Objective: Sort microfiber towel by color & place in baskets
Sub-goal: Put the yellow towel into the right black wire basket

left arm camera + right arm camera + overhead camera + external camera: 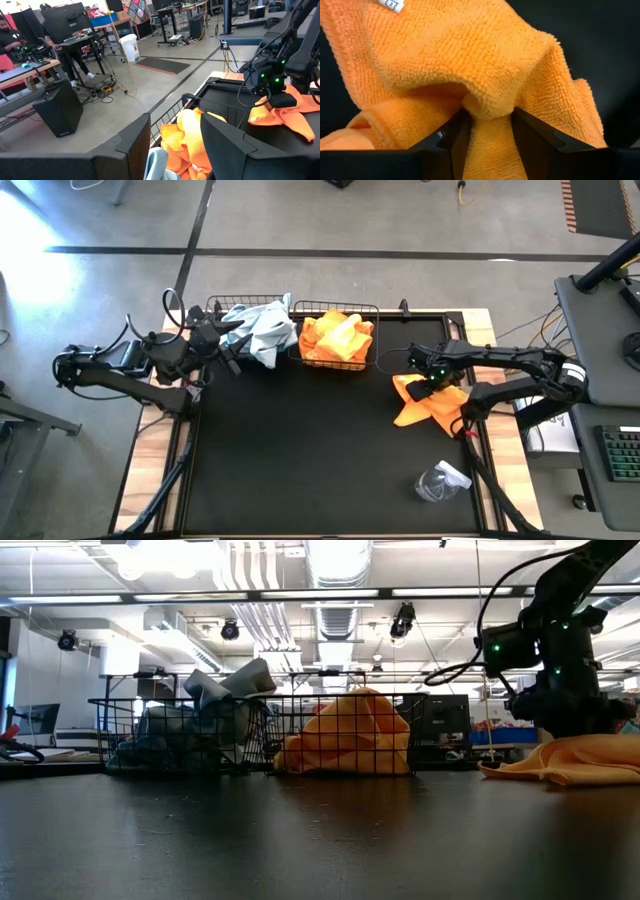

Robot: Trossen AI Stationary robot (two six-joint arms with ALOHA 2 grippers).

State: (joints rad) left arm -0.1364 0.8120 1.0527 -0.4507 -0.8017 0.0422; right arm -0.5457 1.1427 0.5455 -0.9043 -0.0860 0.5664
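Observation:
An orange towel (428, 406) lies crumpled on the table's right side; the low view shows it flat on the tabletop (585, 760). My right gripper (487, 117) is down on it, part open around a raised fold. The left basket (212, 310) holds blue-grey towels (262, 330), one draped over its rim. The right basket (372, 340) holds orange towels (335, 337). My left gripper (175, 120) is open beside the left basket (228, 345), above a bit of blue-grey towel (157, 164). My right gripper has a raised fold (487, 97) near the orange towel's far part between its two fingers (454, 136), coming from above and pointing down. The fold bulges up between the fingertips. The rest of the towel lies slack on the table (420, 418).
A clear plastic spray bottle (440, 482) lies on its side near the table's near right corner. The two baskets stand side by side at the far edge. The black tabletop (300, 450) in the middle and near left is bare. People stand at desks beyond the table.

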